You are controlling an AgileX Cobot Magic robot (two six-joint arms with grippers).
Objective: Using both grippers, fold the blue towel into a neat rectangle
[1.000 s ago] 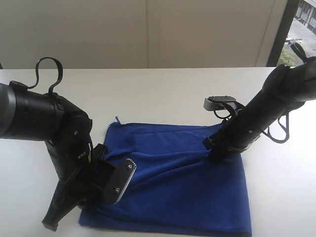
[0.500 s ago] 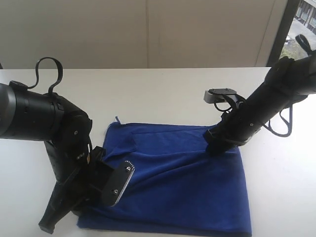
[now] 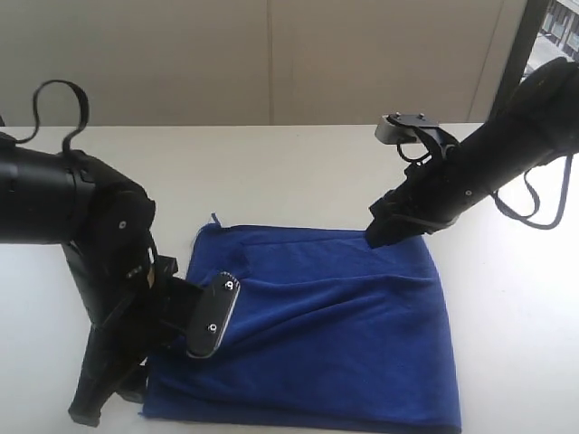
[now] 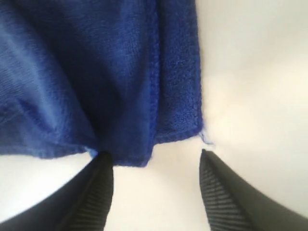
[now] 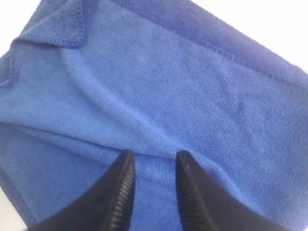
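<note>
Off the blue towel (image 3: pixel 335 334), left gripper (image 4: pixel 154 155) now gapes wide; right gripper (image 5: pixel 155 155) has lifted, fingers parted

Bright even daylight, soft close-up blur

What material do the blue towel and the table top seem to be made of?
Blue towel: soft terry or microfibre, matte. The right wrist view shows a fuzzy, short pile and a stitched hem.
Table: a smooth, hard white surface with a slight sheen, perhaps laminate or painted board. The exact material cannot be told.
</note>
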